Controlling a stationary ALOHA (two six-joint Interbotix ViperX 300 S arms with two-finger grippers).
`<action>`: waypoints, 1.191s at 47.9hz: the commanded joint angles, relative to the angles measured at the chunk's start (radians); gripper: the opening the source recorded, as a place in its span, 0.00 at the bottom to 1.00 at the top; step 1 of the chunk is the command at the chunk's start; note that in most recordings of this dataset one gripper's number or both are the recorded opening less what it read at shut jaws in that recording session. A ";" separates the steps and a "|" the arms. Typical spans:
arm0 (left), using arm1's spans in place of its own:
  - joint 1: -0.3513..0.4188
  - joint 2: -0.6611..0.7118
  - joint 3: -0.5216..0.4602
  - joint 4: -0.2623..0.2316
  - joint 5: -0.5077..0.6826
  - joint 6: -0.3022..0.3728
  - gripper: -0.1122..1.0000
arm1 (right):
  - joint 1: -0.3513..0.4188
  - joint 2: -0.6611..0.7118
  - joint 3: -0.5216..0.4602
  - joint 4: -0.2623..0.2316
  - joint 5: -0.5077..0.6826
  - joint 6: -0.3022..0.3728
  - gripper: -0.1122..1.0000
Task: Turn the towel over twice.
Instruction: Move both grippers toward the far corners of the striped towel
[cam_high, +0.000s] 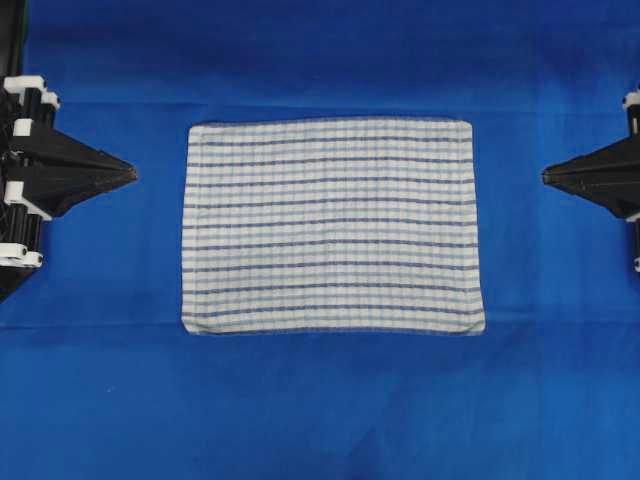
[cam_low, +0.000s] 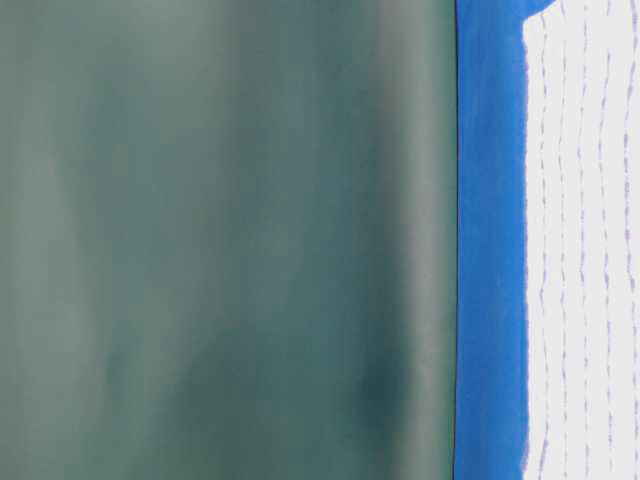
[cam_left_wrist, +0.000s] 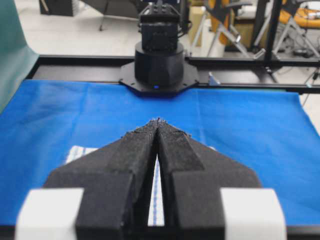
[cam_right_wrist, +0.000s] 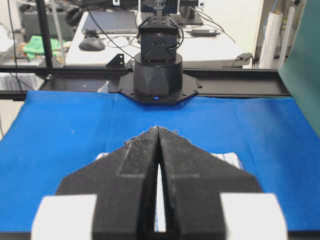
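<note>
Lying flat, towel (cam_high: 332, 226) is half hidden behind closed, empty left gripper (cam_left_wrist: 158, 121) and right gripper (cam_right_wrist: 158, 129) in wrist views.

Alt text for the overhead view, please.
A striped white towel lies flat in the middle of a blue table cloth. The left end effector and right end effector sit shut at either side, clear of it.

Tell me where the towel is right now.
In the overhead view the towel lies flat at the middle of the blue table cloth, between the shut left gripper and right gripper, touching neither.
</note>
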 joint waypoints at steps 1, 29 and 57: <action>-0.003 0.012 -0.017 -0.018 -0.005 -0.003 0.10 | -0.012 0.009 -0.031 0.005 -0.003 0.003 0.10; 0.179 0.167 -0.005 -0.020 -0.044 -0.003 0.10 | -0.279 0.204 -0.061 0.055 0.127 0.011 0.10; 0.408 0.589 0.061 -0.023 -0.267 -0.005 0.88 | -0.494 0.716 -0.132 0.063 0.123 0.005 0.65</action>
